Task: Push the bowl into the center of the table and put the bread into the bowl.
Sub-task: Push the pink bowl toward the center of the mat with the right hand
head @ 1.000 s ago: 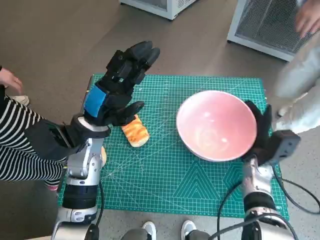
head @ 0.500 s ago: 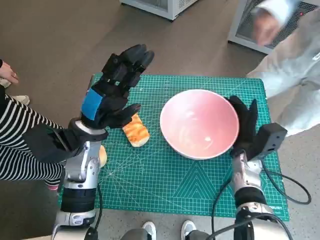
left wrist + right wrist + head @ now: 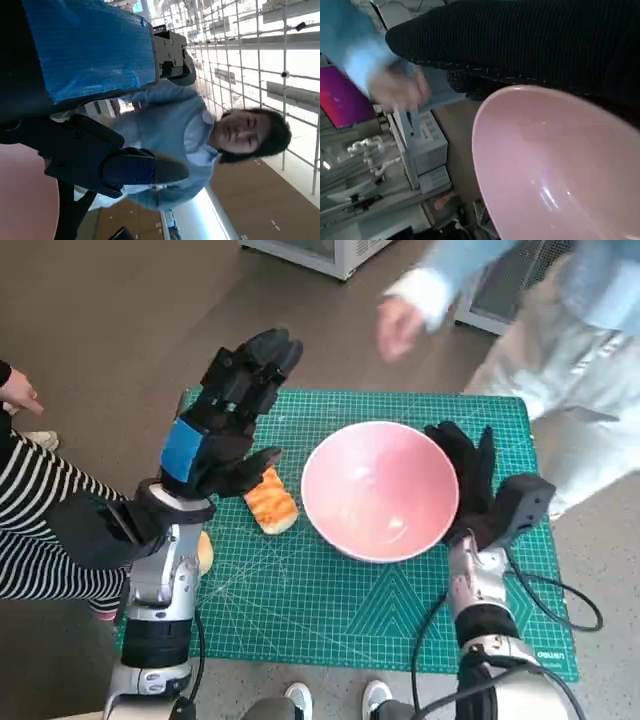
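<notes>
The pink bowl [image 3: 380, 490] sits on the green cutting mat [image 3: 330, 590] that covers the desk, slightly right of the middle, level, so its opening faces straight up. The right hand [image 3: 468, 480] in its knitted glove lies flat against the bowl's right outer wall, fingers extended and pointing to the far side — touching the rim, gripping nothing. In the right wrist view the glove runs as a dark band just beside the bowl's pale pink edge [image 3: 555, 165]. The bread [image 3: 271, 502] lies on the mat left of the bowl, near it but apart. The left hand [image 3: 228, 415] hangs raised above the mat's far left part, fingers spread and empty — its thumb reaches out just over the bread. A person in a light blue sleeve [image 3: 455, 265] stands beyond the far right corner, one hand [image 3: 398, 328] blurred above the floor
</notes>
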Action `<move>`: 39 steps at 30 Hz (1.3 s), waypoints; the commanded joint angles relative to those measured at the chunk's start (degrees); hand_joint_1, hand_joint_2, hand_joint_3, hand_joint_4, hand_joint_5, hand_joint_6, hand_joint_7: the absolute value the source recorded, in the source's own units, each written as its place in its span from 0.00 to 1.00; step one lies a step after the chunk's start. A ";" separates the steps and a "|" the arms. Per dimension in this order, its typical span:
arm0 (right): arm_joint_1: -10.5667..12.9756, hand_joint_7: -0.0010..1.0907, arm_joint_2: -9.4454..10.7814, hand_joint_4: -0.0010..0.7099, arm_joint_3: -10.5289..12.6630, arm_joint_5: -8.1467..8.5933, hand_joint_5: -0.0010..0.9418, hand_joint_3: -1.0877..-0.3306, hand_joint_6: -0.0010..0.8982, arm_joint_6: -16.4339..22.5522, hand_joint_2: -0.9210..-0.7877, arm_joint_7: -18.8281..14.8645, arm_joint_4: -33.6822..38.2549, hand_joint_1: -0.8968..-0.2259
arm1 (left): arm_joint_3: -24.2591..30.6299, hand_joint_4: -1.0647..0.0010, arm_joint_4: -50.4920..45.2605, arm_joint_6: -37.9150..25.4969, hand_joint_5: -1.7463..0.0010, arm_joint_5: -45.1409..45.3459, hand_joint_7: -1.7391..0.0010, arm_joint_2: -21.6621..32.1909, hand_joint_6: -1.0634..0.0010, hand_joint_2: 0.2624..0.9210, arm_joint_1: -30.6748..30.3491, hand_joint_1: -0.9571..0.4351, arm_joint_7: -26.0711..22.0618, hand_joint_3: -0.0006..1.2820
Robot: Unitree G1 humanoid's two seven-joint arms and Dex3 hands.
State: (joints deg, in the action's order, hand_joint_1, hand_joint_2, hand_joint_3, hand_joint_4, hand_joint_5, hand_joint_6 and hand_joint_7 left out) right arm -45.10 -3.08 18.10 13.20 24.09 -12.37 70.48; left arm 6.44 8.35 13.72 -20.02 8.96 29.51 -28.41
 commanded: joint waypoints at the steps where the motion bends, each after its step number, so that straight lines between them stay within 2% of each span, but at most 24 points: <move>1: 0.26 0.30 0.68 0.09 0.02 -0.30 0.00 0.39 0.07 -1.18 0.00 0.31 0.89 0.39 | -0.05 0.95 -0.26 0.19 0.89 0.29 0.65 0.26 1.00 1.00 -0.78 0.25 -0.09 0.23; 14: 0.64 0.29 0.41 0.09 0.22 0.18 0.00 0.38 0.07 -0.69 0.00 -0.66 0.18 0.41 | -0.65 0.94 0.16 0.29 0.90 0.49 0.65 -0.07 1.00 1.00 -0.53 0.27 -0.27 0.24; 22: 1.58 0.29 -0.34 0.08 -0.22 -0.11 0.00 0.38 0.07 0.59 0.00 -0.96 -2.23 0.39 | -1.06 0.94 -0.17 0.25 0.91 0.31 0.67 0.04 1.00 1.00 -0.51 0.27 -0.65 0.24; 28: 3.51 0.29 -1.09 0.07 -1.64 -1.07 0.00 0.37 0.07 2.79 0.00 -0.98 -8.51 0.39 | -0.59 0.94 0.07 -0.24 0.91 -0.20 0.67 0.71 1.00 1.00 -0.03 0.28 -1.21 0.25; 32: 5.96 0.29 -1.15 0.07 -3.46 -2.03 0.00 0.37 0.07 4.71 0.00 -0.73 -16.79 0.39 | -0.28 0.93 0.37 -0.26 0.91 -0.04 0.68 1.29 1.00 1.00 0.47 0.28 -1.35 0.25; 39: 8.08 0.29 -0.90 0.07 -4.50 -2.22 0.00 0.38 0.07 2.98 0.00 -0.06 -22.13 0.37 | -0.34 0.93 0.47 -0.19 0.92 -0.08 0.68 1.52 1.00 1.00 0.56 0.28 -1.32 0.24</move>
State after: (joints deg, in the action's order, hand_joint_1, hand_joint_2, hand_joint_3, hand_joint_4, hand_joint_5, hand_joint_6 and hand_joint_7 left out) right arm -39.59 -4.28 14.23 11.25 28.71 -13.09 49.21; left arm 5.83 8.48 13.69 -20.18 10.13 29.37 -29.55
